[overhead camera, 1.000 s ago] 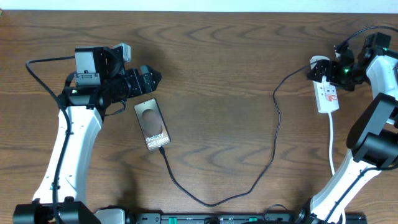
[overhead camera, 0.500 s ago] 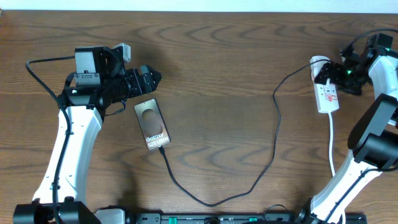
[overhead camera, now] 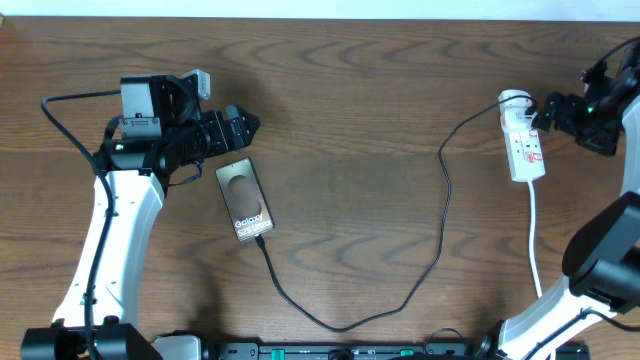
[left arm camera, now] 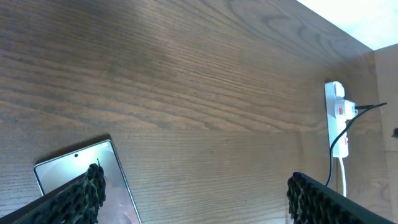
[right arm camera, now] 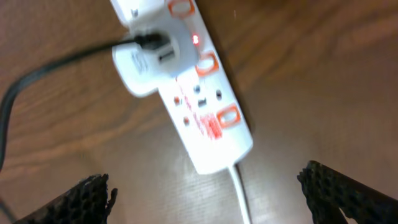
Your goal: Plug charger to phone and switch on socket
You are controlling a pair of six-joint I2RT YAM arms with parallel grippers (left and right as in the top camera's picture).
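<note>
The phone (overhead camera: 245, 200) lies on the wooden table left of centre, screen up; its top edge shows in the left wrist view (left arm camera: 81, 180). The thin black charger cable (overhead camera: 420, 280) runs from the phone's lower end across the table to a white adapter in the socket (overhead camera: 523, 140). The socket also shows in the right wrist view (right arm camera: 202, 99), with a small red light lit by the adapter. My left gripper (overhead camera: 245, 125) is open and empty high over the table, beyond the phone's top end. My right gripper (overhead camera: 556, 108) is open and empty, right of the socket's top end.
The socket's white cord (overhead camera: 535, 230) runs down toward the right arm's base. A black base cable (overhead camera: 70, 115) loops by the left arm. The far table edge meets a pale wall along the top.
My right gripper has drawn back to the right, off the socket's top end. The left arm, phone and cable have not moved.
</note>
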